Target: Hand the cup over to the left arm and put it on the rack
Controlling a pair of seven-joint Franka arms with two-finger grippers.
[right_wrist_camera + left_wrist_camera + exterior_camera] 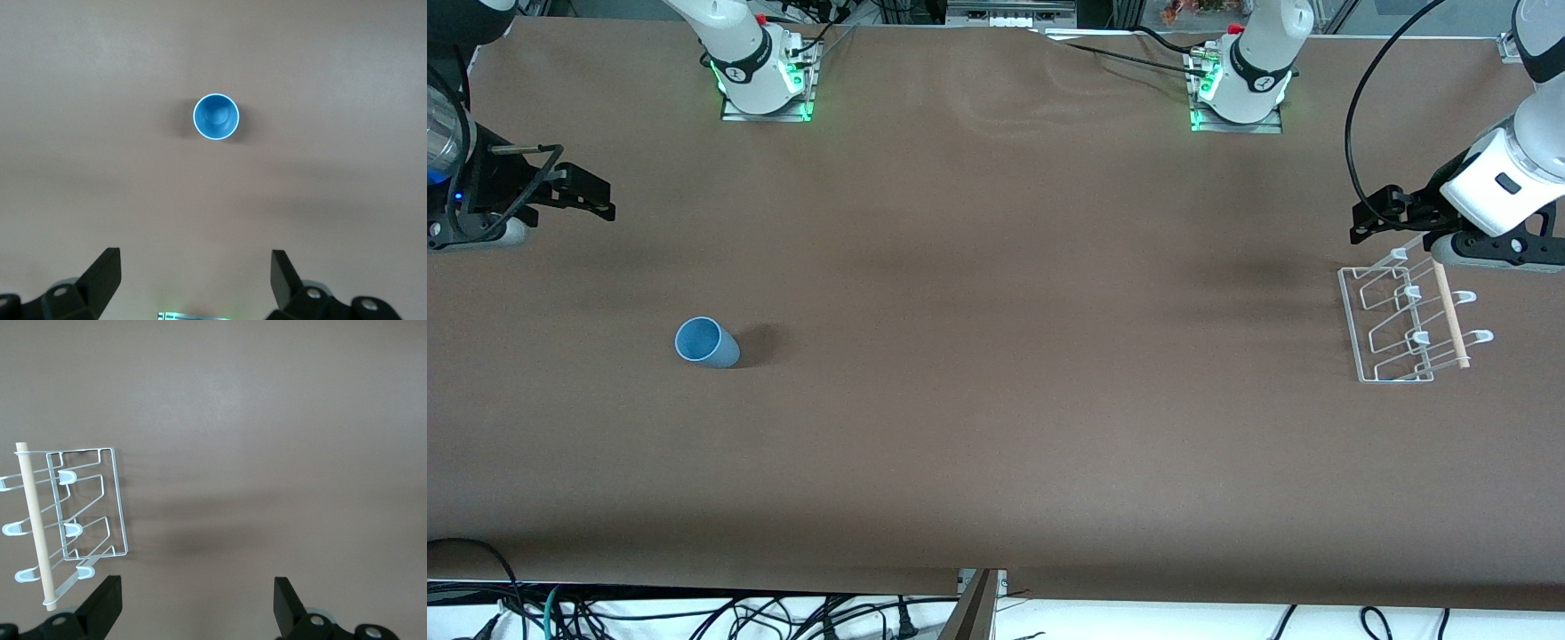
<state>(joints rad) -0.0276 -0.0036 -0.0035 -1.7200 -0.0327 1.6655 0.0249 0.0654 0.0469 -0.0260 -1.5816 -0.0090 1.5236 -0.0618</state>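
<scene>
The light-blue cup (706,341) stands upright on the brown table toward the right arm's end, mouth up. It also shows in the right wrist view (216,117). My right gripper (600,197) is open and empty, up in the air, apart from the cup; in its wrist view (195,261) nothing is between the jaws. The white wire rack (1400,324) with its wooden dowel (1449,311) stands at the left arm's end. My left gripper (1369,218) hovers beside the rack, open and empty. The left wrist view shows the gripper (197,588) and the rack (90,513).
The two arm bases (765,84) (1240,93) stand at the table's edge farthest from the front camera, with green lights. Loose cables (694,613) hang below the table's front edge. The brown table top (1005,311) lies bare between cup and rack.
</scene>
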